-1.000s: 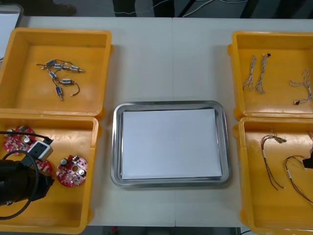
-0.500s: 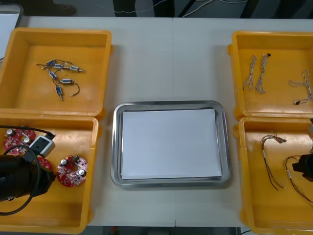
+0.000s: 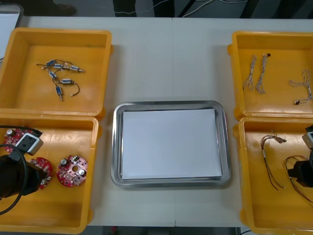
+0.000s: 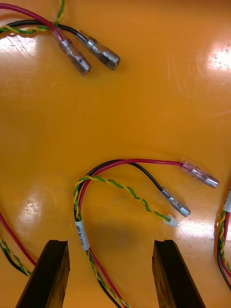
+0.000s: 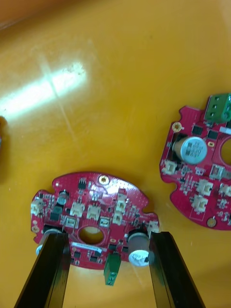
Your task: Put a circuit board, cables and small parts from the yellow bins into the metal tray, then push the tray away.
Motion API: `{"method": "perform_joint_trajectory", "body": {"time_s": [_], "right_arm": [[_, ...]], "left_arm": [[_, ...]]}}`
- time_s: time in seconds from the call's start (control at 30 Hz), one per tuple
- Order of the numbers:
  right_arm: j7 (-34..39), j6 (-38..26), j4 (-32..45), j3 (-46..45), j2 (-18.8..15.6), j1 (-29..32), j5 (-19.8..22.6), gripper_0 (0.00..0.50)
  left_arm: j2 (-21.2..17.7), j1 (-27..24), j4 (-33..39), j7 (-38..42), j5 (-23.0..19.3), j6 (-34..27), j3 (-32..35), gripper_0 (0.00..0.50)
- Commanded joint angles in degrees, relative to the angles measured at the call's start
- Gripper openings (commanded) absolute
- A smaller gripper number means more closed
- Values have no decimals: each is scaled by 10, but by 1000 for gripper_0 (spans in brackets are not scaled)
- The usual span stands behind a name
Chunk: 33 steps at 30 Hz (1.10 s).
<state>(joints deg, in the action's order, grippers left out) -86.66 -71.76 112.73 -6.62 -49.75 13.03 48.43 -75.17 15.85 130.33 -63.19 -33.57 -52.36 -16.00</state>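
We count four yellow bins [image 3: 54, 33], two metal trays [image 3: 117, 147] and three red circuit boards [image 3: 72, 171]. The small metal parts [image 3: 58, 66] are too tangled to count. Blue-and-white cables [image 3: 257, 68]: three or four. Red-and-yellow cables [image 3: 272, 147]: a few, honestly can't separate them.

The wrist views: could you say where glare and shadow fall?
Right wrist view: glare patches on the right bin floor beyond the red and yellow cable, shadow between the right gripper's fingers. Left wrist view: glare streak on the left bin floor beyond the circuit board at the left gripper.
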Motion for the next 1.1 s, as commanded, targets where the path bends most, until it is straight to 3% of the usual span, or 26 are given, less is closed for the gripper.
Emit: {"method": "perform_joint_trajectory", "body": {"time_s": [0.03,0.2,0.6,1.1], "right_arm": [[-4,21,0,18,-1,15,-16,500],[3,25,-1,21,16,14,-26,500],[6,27,-1,23,53,15,-54,500],[4,40,-1,25,57,27,-54,500]], "left_arm": [[-29,60,19,-87,-5,27,40,477],[-33,101,19,-100,7,52,56,477],[-50,133,13,-120,32,93,55,477],[-53,88,-38,-128,58,149,-20,477]]}}
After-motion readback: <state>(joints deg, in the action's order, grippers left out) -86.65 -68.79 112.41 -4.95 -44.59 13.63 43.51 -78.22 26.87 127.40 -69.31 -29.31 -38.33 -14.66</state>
